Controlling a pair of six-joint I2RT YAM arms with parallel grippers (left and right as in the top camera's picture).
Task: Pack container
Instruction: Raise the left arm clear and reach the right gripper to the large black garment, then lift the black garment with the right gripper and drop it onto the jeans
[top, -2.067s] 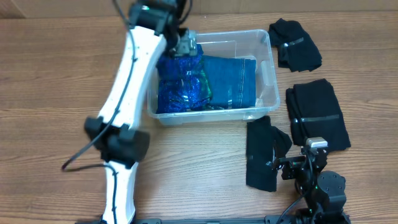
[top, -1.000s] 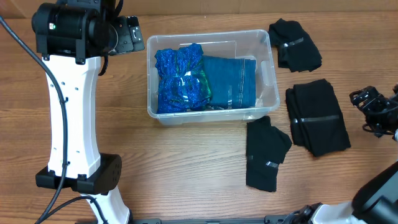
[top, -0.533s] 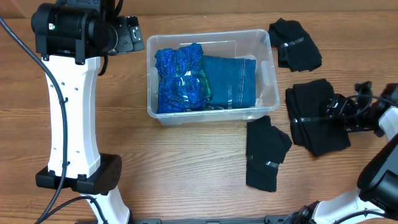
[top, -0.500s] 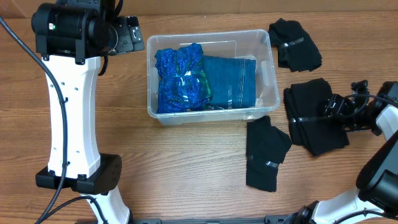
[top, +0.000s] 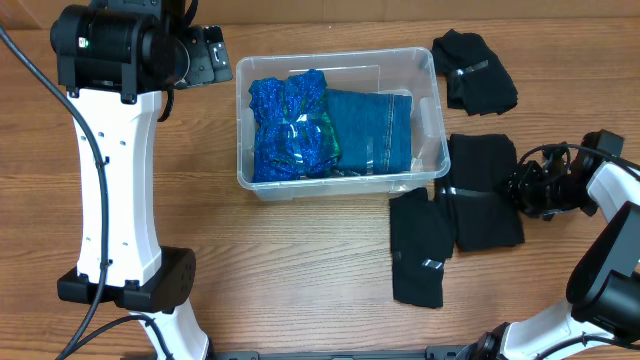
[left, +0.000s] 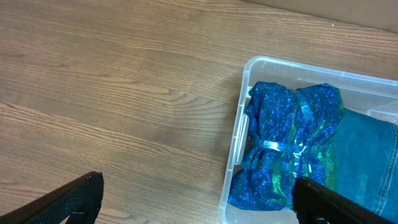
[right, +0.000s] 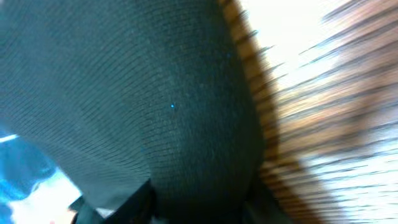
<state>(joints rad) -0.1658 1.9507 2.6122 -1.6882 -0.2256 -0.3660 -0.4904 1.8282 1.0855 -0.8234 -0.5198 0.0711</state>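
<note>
The clear container (top: 428, 92) stands mid-table and holds a glittery blue garment (top: 288, 128) and folded denim (top: 372, 130). Three folded black garments lie to its right: one at the back (top: 475, 70), one in the middle (top: 480, 190) and one at the front (top: 418, 248). My right gripper (top: 522, 190) is closing on the middle garment's right edge. Black knit cloth (right: 155, 93) fills the right wrist view between the fingers. My left gripper (top: 208, 55) hangs open just left of the container's rim (left: 239, 130), with nothing between its fingers (left: 74, 196).
The left arm's white links (top: 115, 170) rise over the table's left side. Bare wood lies left of the container. The middle black garment overlaps the front one close to the container's front right corner.
My right gripper swung in from the right edge, began closing on the middle black garment and pushed it left toward the container. The front garment shifted slightly left. The left arm rose and moved left, away from the container.
</note>
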